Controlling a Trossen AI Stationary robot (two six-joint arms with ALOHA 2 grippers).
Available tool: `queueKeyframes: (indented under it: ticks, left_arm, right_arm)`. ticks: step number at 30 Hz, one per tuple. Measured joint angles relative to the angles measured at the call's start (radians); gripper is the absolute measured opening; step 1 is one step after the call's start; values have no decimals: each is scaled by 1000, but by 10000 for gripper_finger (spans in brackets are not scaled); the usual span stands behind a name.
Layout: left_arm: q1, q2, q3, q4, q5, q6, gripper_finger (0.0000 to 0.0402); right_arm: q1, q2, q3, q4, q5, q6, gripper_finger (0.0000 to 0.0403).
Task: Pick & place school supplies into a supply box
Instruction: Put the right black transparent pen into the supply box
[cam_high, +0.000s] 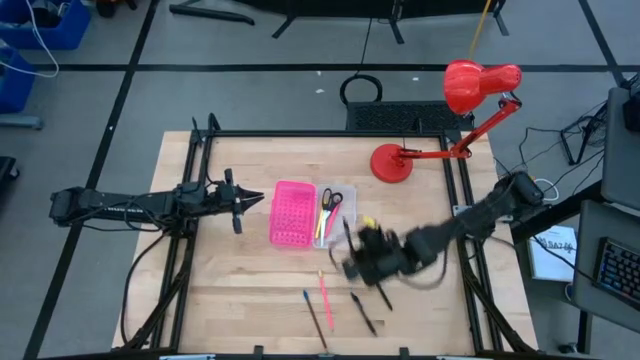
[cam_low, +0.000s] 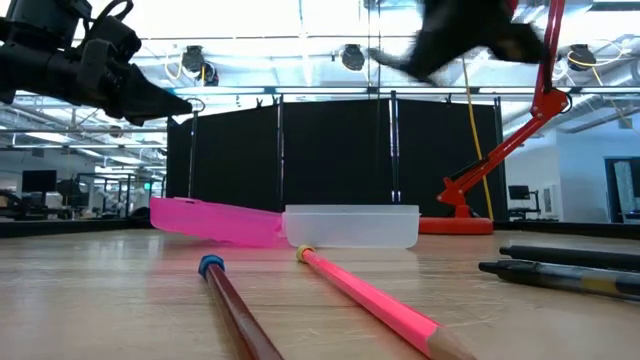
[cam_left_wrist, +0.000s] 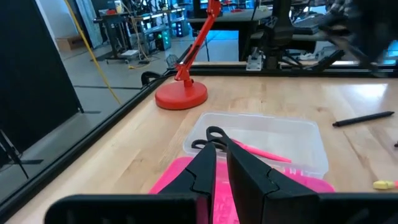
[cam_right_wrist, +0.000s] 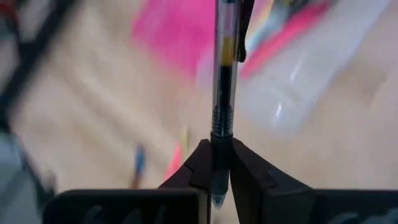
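Pen (cam_right_wrist: 222, 74), clear-barrelled with black ink: pinched near one end by the right tool (cam_right_wrist: 216, 163), held above the desk (cam_high: 250, 290) just beside the clear box (cam_high: 330, 215). Judged light, stiff, slick; the thin barrel may pivot in the pinch, so mid-barrel is the better hold. Box holds scissors (cam_left_wrist: 208, 137), a pink pencil (cam_left_wrist: 264, 152) and something yellow. Left tool (cam_left_wrist: 221, 171), fingers together and empty, hovers just beside the pink half (cam_high: 292, 212).

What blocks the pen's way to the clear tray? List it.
Nothing visible. The right tool holds the pen above the table just beside the clear tray, whose top is open; scissors, a pink pencil and something yellow lie inside. The left tool waits beyond the pink half.
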Motion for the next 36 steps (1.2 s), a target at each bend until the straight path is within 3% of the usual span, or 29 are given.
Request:
queueKeyframes:
  ticks: [2,4,10,14,17,36]
  left_arm:
    - [0,0,0,2,0,1,49]
    - [0,0,0,1,0,1,49]
    - [0,0,0,-5,0,32,49]
    - [0,0,0,-5,-6,32,49]
    - [0,0,0,-5,-15,29,49]
    - [0,0,0,3,-17,25,49]
  right_arm:
    - [-78,-22,-25,36,69,1,24]
    - [-163,-23,-62,98,60,-6,24]
    - [-359,-1,-228,435,-201,-59,24]
    - [-434,28,-280,468,-331,-83,24]
    - [-463,54,-291,463,-404,-87,24]
    - [-500,166,-286,504,-458,-90,32]
